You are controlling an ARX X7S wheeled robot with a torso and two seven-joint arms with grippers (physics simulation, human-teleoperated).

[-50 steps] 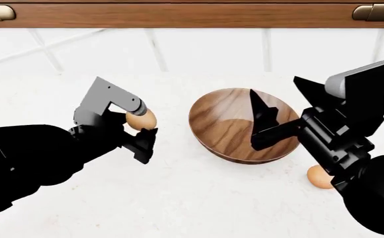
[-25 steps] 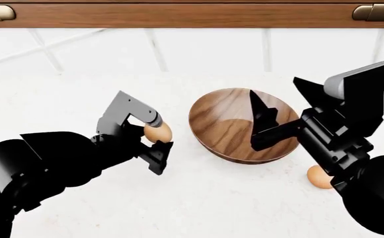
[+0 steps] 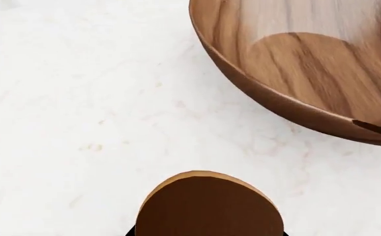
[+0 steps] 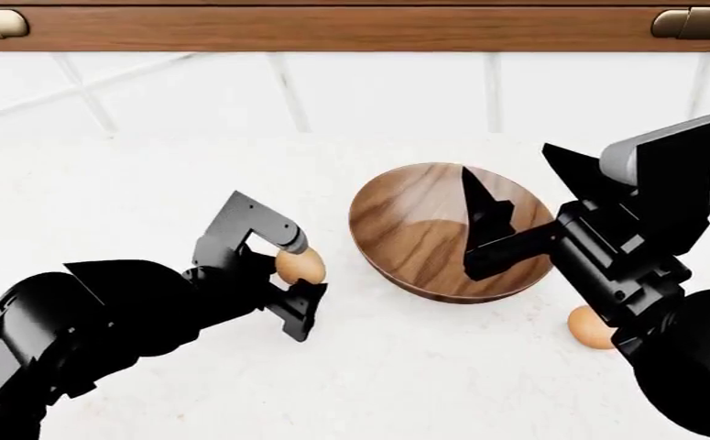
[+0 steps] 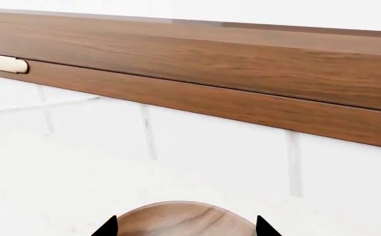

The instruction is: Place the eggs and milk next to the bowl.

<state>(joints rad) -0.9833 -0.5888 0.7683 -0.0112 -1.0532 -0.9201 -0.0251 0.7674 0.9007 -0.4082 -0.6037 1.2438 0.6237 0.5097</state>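
Eggs come first: one egg (image 4: 300,265) sits pinched in the left claw (image 4: 296,280), just beside the bowl (image 4: 446,229) on its left and apparently still above the white worktop (image 4: 147,165). A second egg (image 4: 589,327) already lies near the bowl's right side. No milk is in view. Judging by this, setting down is the step in hand; lowering and letting go should follow. The left arm reaches low toward the bowl. The right claw (image 4: 483,220) hangs spread over the bowl, holding nothing.
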